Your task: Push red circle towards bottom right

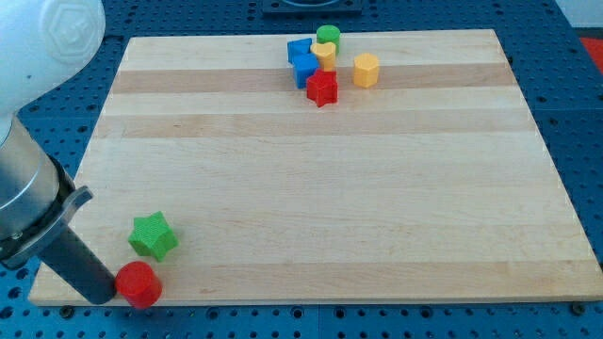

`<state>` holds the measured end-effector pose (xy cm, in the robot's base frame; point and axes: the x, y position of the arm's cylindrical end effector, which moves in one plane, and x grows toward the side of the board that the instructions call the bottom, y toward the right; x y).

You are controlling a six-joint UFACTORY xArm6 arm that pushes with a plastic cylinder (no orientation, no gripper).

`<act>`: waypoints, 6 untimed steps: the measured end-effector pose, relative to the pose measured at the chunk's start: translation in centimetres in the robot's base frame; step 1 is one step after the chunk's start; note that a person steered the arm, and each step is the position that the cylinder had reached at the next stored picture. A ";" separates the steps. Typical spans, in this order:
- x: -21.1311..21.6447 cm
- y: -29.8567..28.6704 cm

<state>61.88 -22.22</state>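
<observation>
The red circle [139, 283] lies at the board's bottom left corner, near the bottom edge. My dark rod comes in from the view's left and my tip [109, 296] sits right against the red circle's left side. A green star [154, 235] lies just above the red circle and slightly to its right, close to it.
A cluster sits at the view's top centre: a red star [322, 88], two blue blocks [302, 62], a yellow heart [324, 53], a green circle [328, 36] and a yellow hexagon [366, 70]. The wooden board [330, 188] has its bottom edge just below the red circle.
</observation>
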 end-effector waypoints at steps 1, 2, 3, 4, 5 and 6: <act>-0.1 5.2; -0.2 19.1; 0.0 25.9; 0.0 26.0; -0.1 33.9; -0.1 43.5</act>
